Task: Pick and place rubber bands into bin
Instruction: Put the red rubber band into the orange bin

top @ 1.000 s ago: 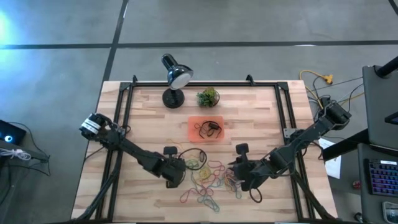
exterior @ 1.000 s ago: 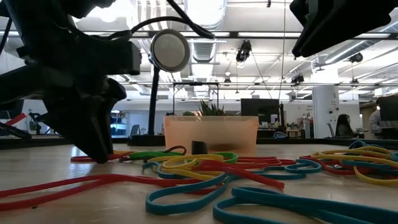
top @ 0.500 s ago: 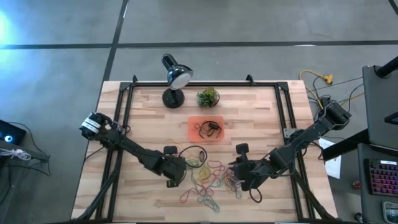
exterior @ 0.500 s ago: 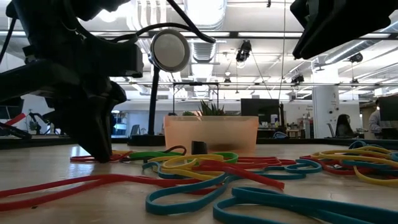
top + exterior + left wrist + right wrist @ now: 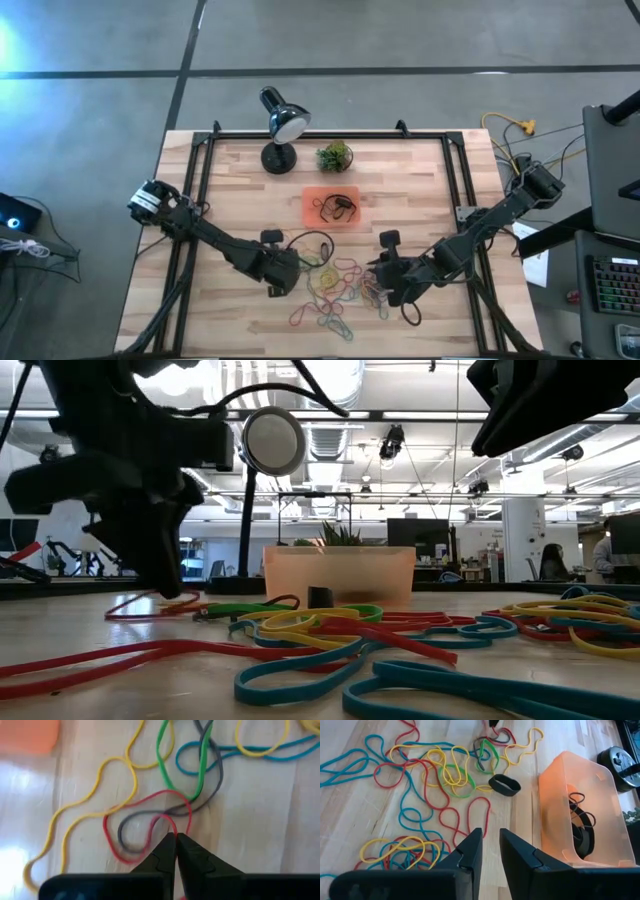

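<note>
The left hand (image 5: 175,840), which stood with its fingers apart a second ago, has pinched them together on a thin red rubber loop (image 5: 131,826) at the left edge of the pile. It has also risen a little off the wooden tabletop (image 5: 90,690): in the low view the hand (image 5: 168,585) now sits higher, and the red loop (image 5: 150,607) has lifted at the pinched end, forming a raised arc.
</note>
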Controlling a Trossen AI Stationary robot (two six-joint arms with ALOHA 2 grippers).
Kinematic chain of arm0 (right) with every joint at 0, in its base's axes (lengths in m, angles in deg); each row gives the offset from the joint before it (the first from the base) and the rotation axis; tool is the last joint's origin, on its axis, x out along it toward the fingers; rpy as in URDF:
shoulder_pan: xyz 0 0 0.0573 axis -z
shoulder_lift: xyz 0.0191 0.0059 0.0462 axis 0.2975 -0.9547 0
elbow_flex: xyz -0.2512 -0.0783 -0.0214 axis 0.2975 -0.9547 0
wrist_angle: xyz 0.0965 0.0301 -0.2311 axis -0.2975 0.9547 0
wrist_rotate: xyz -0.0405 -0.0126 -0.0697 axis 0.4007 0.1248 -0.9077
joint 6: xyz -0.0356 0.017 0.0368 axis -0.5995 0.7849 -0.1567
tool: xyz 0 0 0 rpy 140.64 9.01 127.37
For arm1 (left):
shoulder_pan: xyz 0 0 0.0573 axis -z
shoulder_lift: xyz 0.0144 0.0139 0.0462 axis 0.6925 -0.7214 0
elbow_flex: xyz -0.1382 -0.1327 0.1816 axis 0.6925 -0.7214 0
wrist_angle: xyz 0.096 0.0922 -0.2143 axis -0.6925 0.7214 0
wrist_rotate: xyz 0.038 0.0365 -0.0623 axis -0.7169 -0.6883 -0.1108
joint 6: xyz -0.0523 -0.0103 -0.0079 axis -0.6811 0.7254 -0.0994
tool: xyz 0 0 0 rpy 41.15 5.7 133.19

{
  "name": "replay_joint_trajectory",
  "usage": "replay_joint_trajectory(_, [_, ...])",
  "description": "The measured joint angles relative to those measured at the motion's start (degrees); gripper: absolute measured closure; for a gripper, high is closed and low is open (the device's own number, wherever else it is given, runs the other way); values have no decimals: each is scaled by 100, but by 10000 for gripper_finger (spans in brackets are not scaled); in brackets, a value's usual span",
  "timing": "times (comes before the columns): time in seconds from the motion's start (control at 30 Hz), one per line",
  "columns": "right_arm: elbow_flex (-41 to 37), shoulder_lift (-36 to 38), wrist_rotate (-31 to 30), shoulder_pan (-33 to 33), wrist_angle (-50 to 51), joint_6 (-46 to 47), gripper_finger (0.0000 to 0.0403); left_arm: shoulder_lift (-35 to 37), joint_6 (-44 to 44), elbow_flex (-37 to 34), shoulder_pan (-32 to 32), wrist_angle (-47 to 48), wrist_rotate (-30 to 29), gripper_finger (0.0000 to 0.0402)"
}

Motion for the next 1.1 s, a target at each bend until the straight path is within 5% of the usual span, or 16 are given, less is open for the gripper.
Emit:
replay_joint_trajectory(0.4, [-73, 0, -111, 2, 9, -2, 344, 33, 43, 674, 121, 712, -797, 402])
replay_joint_trajectory(0.6, [-84, 0, -142, 2, 5, -9, 344, 33, 209, 1052, 239, 1185, -1943, 402])
replay_joint_trajectory(1.1, [-92, 0, -259, 2, 0, -20, 344, 42, 2627, 2230, 288, 1118, -4524, 401])
